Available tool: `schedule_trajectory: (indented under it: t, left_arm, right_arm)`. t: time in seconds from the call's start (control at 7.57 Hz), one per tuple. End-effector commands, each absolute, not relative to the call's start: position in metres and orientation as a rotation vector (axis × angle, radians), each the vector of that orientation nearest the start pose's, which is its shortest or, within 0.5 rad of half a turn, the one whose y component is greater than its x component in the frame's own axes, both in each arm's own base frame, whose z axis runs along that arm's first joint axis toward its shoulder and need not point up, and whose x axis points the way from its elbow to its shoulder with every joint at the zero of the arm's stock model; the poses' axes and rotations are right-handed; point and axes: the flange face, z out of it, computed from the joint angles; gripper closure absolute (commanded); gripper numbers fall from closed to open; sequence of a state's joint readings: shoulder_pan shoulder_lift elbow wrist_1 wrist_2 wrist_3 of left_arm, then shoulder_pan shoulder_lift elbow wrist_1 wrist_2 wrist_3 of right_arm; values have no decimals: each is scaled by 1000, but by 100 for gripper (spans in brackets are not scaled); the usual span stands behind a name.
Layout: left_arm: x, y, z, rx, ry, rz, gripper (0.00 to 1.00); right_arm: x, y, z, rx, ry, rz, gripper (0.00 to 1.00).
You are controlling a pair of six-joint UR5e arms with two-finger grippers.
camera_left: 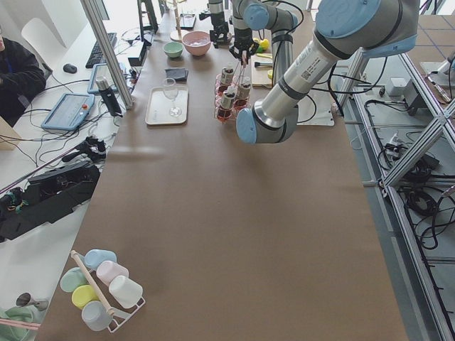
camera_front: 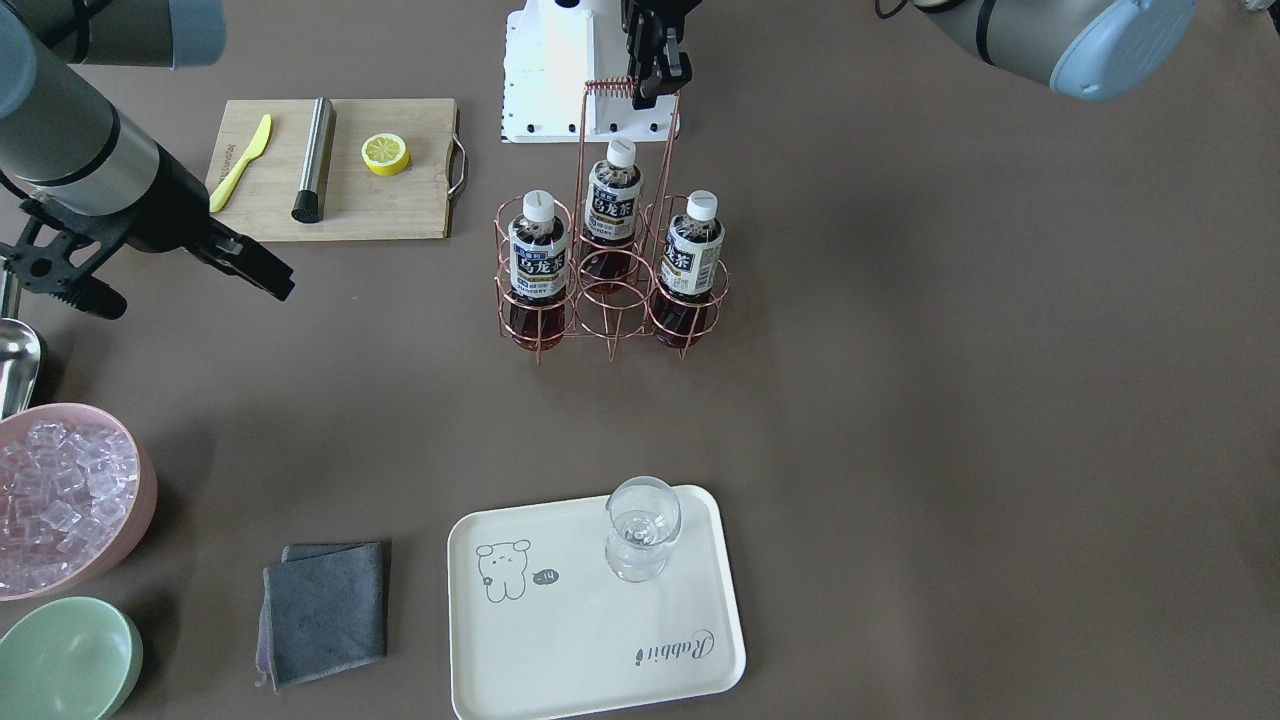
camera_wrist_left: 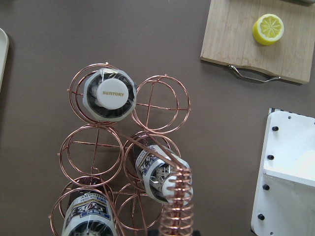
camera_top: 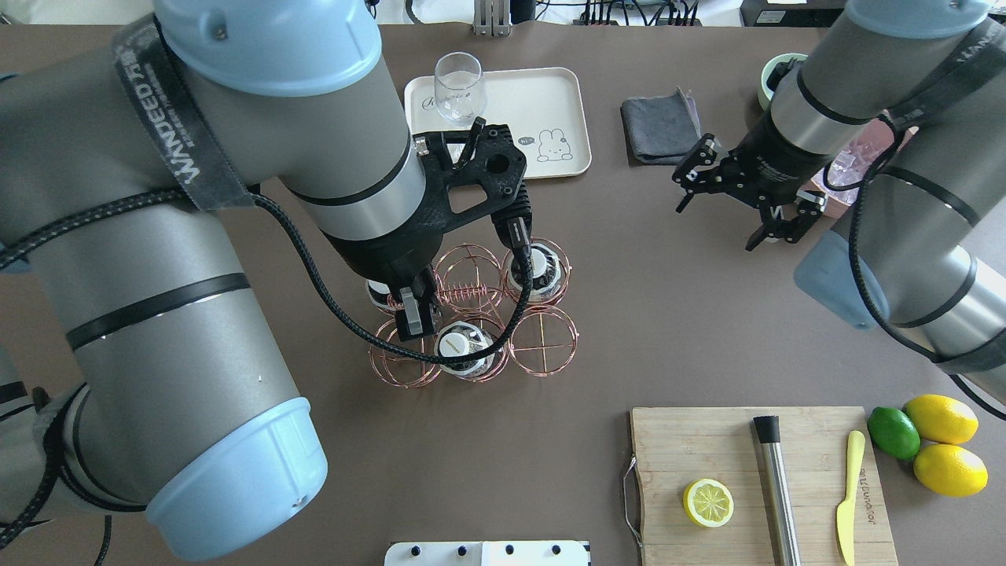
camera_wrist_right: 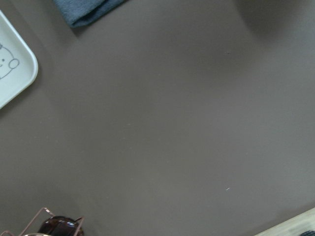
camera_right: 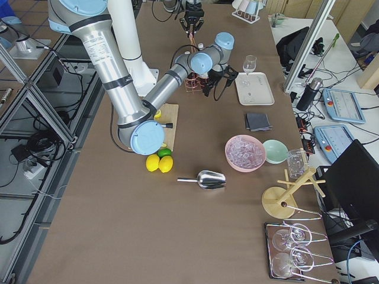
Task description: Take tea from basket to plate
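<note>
Three tea bottles (camera_front: pixel 538 255) stand upright in the basket (camera_front: pixel 612 318), a copper wire carrier in the middle of the brown worktop (camera_front: pixel 900 400). Two fill the end holders of the row nearer the plate (camera_front: pixel 560 650). The third sits in the middle holder of the row nearer the robot, and the other three rings are empty. Each white-and-navy label carries large Chinese characters, and the white cap (camera_wrist_left: pixel 114 92) seen from the left wrist reads "SUNTORY". The left hand (camera_front: pixel 650 95) hangs at the top of the basket's tall handle (camera_front: pixel 610 88), right at one end of its coiled grip. Its fingers are closed on the wire. The right hand (camera_top: pixel 717 226) is well off to the side above bare worktop, its fingers spread wide and holding nothing. The cream plate lies apart from the basket on the operators' side. It shows a cartoon rabbit with a small speech bubble and the script word "Rabbit", and an upright wine glass (camera_front: pixel 640 530) stands on one corner. A wooden cutting board (camera_front: pixel 400 205) near the robot's base holds a lemon half (camera_front: pixel 385 153).
</note>
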State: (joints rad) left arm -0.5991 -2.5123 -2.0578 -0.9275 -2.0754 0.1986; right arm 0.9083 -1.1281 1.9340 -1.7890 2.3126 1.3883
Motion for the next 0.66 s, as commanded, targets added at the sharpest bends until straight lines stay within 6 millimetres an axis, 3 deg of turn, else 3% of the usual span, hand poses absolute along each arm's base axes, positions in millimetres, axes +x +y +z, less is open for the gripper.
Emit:
schedule_trajectory:
  t: [0.0,0.13,0.26,0.53]
  left_arm:
    - [389,-371,13,577,789,1279,100]
    - [388,-371,12,581,789,1278,100]
    - [388,-372,12,579,789,1278,100]
    - [389,-372,14,576,788,1278,100]
  right_arm:
    - [-360,-506,181,-406,-888,585,0]
    - [-366,-504,147,-420,-879,593,0]
    - [-378,-502,128,-429,-863,588,0]
    - [-425,-460,122,-403,-840,509,0]
